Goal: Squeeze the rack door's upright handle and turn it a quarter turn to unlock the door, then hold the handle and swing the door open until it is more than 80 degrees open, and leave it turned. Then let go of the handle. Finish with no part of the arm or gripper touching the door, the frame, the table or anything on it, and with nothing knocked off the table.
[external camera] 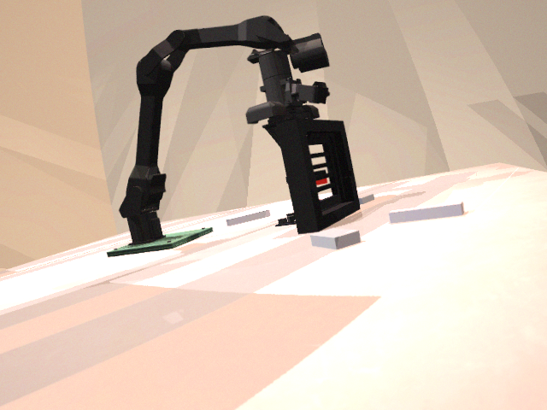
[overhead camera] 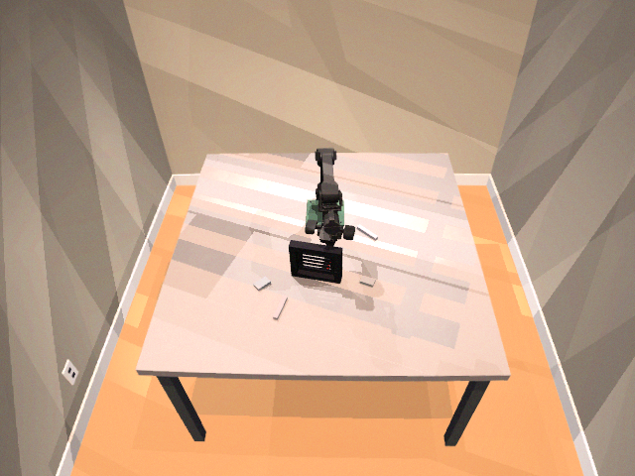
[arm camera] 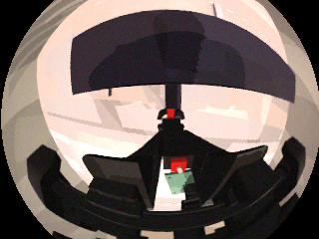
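Observation:
The black rack frame (overhead camera: pixel 314 246) (external camera: pixel 302 176) (arm camera: pixel 120 60) stands upright on the table. Its slotted door looks closed, in line with the frame. My gripper (arm camera: pixel 173 133) points down on the arm's side of the frame. It is shut on the door's upright handle, whose red parts (arm camera: pixel 170 114) show past and between the fingers in the wrist view. In the exterior view the fingertips are hidden behind the frame, and in the top view the handle is mostly hidden. The handle's exact turn angle cannot be told.
The arm's green base plate (overhead camera: pixel 311 209) (external camera: pixel 190 238) (arm camera: pixel 174 184) is behind the gripper. Small grey blocks lie around the frame: one (overhead camera: pixel 262 283) (external camera: pixel 324 240), a long one (overhead camera: pixel 280 308) (external camera: pixel 426 213), one at the other side (overhead camera: pixel 367 282), and a long one (overhead camera: pixel 367 232) (external camera: pixel 248 218) beside the arm.

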